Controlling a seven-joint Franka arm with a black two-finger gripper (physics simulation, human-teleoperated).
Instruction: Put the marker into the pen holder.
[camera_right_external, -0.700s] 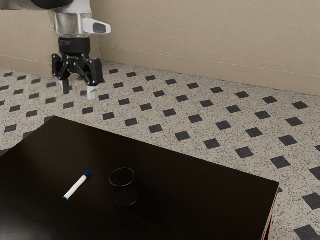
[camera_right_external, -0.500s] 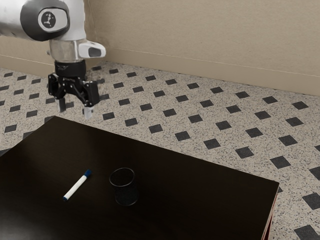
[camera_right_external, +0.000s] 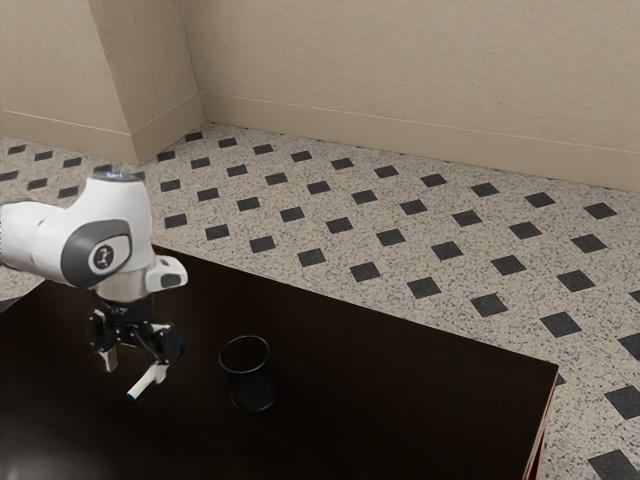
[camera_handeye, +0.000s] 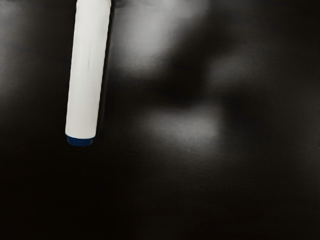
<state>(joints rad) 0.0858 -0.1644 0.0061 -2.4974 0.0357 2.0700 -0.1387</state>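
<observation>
Fingers, spread open, had dropped to the marker, in from the far corner of the bench; gripping seemed next.

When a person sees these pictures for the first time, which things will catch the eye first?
The white arm probably strikes first, coming in from the exterior view's left, its open gripper low over the dark table. Next comes the white marker with its blue end, bright against the tabletop, close to the gripper. Beyond the table, dark diamonds pattern the pale, speckled floor.
</observation>
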